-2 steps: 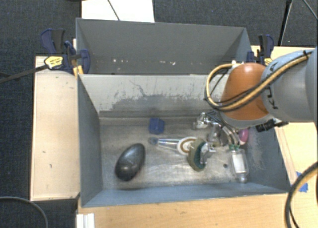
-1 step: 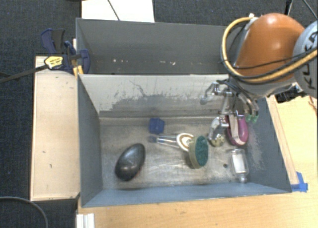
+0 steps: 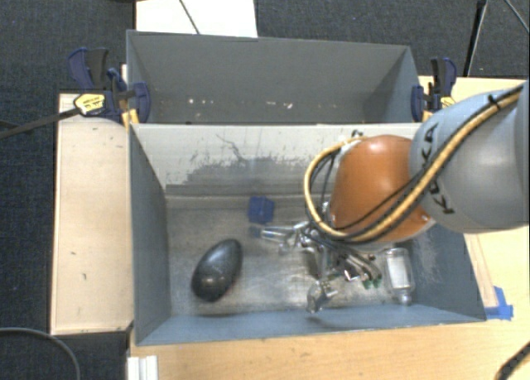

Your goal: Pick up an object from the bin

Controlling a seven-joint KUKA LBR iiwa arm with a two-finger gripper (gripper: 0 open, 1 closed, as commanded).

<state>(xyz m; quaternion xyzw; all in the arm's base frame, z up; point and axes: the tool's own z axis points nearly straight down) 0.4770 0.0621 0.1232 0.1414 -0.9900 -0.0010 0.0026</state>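
the grey metal bin (image 3: 149,229) is seen from above, its floor scuffed and mostly bare. the arm (image 3: 489,163) is reached in from the right, and its orange cover (image 3: 373,184) is hung over the right half of the floor, with yellow and black cables (image 3: 319,204) looped round it. below the cover, the gripper (image 3: 321,277) is held low over the floor, right of the middle and near the front wall. whether it is parted or closed cannot be told, as its metal parts are tangled together in this view, and nothing can be made out in its grasp.

a dark grey, egg-shaped thing (image 3: 217,269) is laid on the floor at the front left, well apart from the gripper. a small clear cylinder with a pale cap (image 3: 398,271) is laid just to the right of the gripper, near the front right corner. a small blue block (image 3: 261,209) is set towards the back of the floor, left of the gripper. a green scrap (image 3: 370,282) is seen between the gripper and the cylinder.
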